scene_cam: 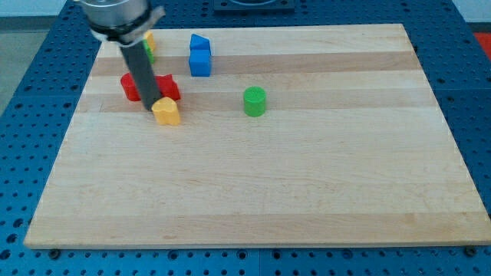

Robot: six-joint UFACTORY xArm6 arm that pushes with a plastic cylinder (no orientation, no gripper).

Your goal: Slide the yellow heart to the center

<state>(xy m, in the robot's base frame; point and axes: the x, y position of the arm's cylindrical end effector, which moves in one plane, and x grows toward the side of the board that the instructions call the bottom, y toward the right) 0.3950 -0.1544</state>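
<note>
The yellow heart [166,111] lies on the wooden board [253,192] in its upper left part. My tip [152,108] touches the heart's left edge, with the dark rod rising up and to the left from it. The rod hides parts of the blocks behind it.
A red block [130,87] and a red star-like block [168,86] sit just above the heart, either side of the rod. Two blue blocks [200,55] are stacked in view at the top. A green cylinder [255,101] is right of the heart. A yellow and a green block [149,47] peek out near the top left.
</note>
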